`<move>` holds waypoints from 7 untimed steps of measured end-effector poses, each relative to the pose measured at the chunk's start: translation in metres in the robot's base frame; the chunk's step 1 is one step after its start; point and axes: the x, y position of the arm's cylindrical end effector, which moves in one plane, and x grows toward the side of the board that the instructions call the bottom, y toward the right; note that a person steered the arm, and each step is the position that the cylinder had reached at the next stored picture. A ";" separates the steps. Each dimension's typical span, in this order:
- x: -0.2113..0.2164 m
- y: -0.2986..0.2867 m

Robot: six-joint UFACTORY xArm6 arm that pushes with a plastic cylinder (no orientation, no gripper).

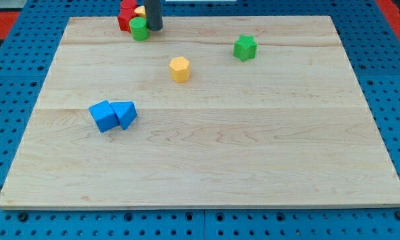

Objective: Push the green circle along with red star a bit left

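The green circle [139, 29] sits at the view's top edge of the wooden board, left of centre. The red star [127, 16] lies just behind it to the upper left, touching it. A small yellow block [140, 11] shows behind them, partly hidden by the rod. My tip [155, 29] rests on the board right beside the green circle, on its right side, touching or nearly touching it.
A yellow hexagon block [179, 69] lies near the board's middle top. A green star block [245, 47] is to its upper right. A blue cube [103, 115] and a blue triangle [126, 114] sit together at the left. The board's top edge [253, 17] is close behind the cluster.
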 end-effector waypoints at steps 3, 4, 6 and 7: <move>0.028 -0.004; 0.034 -0.036; 0.034 -0.101; 0.034 -0.131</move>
